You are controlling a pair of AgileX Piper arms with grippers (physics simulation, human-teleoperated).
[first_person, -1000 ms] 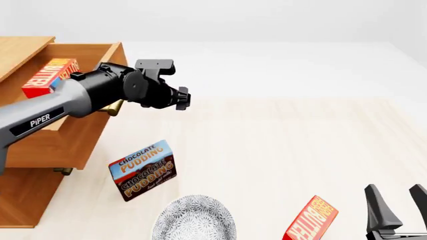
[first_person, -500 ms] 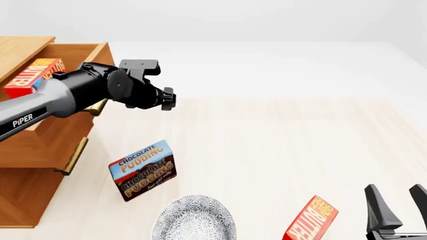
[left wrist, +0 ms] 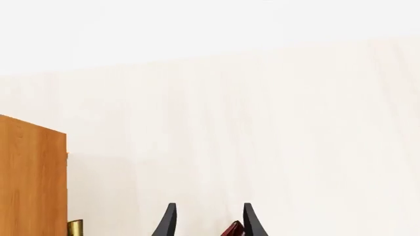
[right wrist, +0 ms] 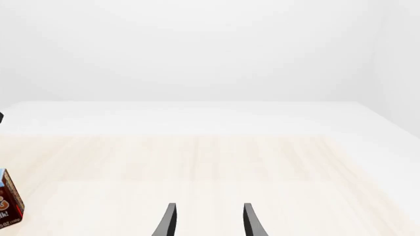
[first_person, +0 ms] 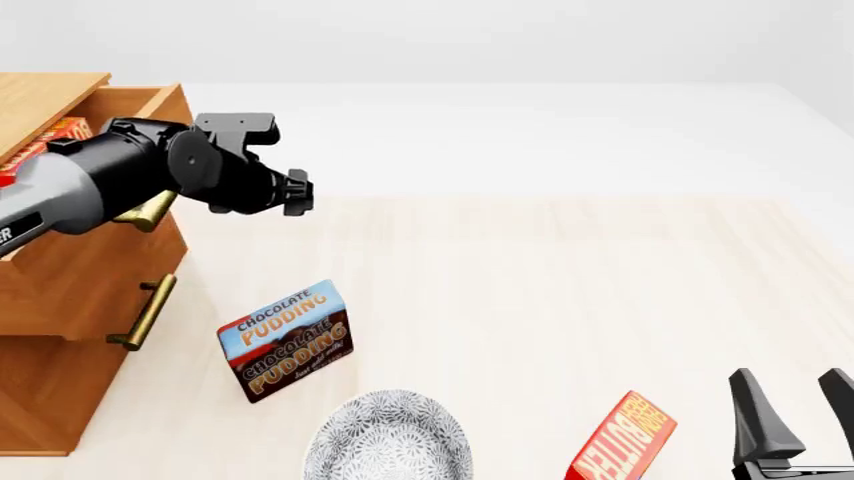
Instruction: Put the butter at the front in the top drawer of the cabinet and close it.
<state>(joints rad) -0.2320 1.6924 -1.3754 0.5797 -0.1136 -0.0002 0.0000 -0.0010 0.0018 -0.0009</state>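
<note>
- Cabinet (first_person: 40,400) at far left of the front view, light-brown wood, standing on the pale surface (first_person: 561,300).
- Top drawer (first_person: 94,270) partly pulled out, brass handle (first_person: 144,210) half hidden behind the left arm; lower drawer handle (first_person: 144,312) in full view beneath it.
- Butter (first_person: 60,133) inside the top drawer, only a red-and-orange corner visible above the arm; lying or leaning, cannot tell which.
- Left hand (first_person: 296,192) just right of the drawer face, pointing right and raised above the surface; fingers spread with a clear gap in the left wrist view (left wrist: 206,221), holding nothing.
- In the left wrist view, edge of the cabinet side and a bit of brass at one border, plus a small red shape between the fingertips, a corner of the Chocolate Pudding box.
- Chocolate Pudding box (first_person: 287,340) upright on the surface, below the left hand and near the cabinet's front corner, apart from both.
- Patterned grey plate (first_person: 387,440) at the bottom edge, just beside the pudding box.
- Second butter box (first_person: 621,440) tilted, at the lower edge, between plate and right hand.
- Right hand (first_person: 794,410) at lower right corner, fingers upright and spread (right wrist: 206,221), empty, near the second butter box but not touching.
</note>
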